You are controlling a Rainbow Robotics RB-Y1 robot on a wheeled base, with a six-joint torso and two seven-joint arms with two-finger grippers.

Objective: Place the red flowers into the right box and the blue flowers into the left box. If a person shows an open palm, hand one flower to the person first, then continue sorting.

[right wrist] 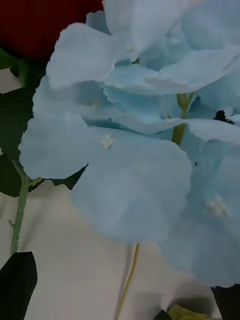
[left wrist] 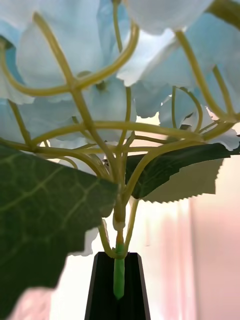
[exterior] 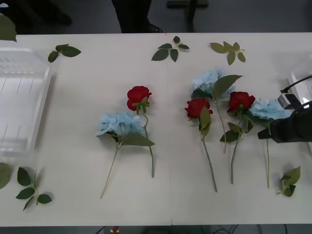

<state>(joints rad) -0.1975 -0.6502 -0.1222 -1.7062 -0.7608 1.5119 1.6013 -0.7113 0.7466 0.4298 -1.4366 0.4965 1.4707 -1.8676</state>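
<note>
Right gripper (exterior: 267,134) at blue flower (exterior: 267,109)
Its fingers are spread, flower just beside; left gripper (left wrist: 118,257) clenches another blue stem (left wrist: 118,280).

The worktop (exterior: 87,195) is pale cream with a faint seam running front to back through its middle. Loose leaf sprigs lie scattered round its margins. Along the far edge there are three: a dark three-leaf sprig (exterior: 63,51) towards the far-left corner, a dark five-leaf sprig (exterior: 170,50) near the middle, and a lighter olive sprig (exterior: 228,51) further right. Near the front-left corner lies a sprig of four dark leaves (exterior: 30,187) (with a single leaf (exterior: 4,175) just beside it at the left edge). Towards the front-right corner sits a small olive sprig (exterior: 290,181). Beyond the far edge the floor (exterior: 243,14) is dark grey.
</note>
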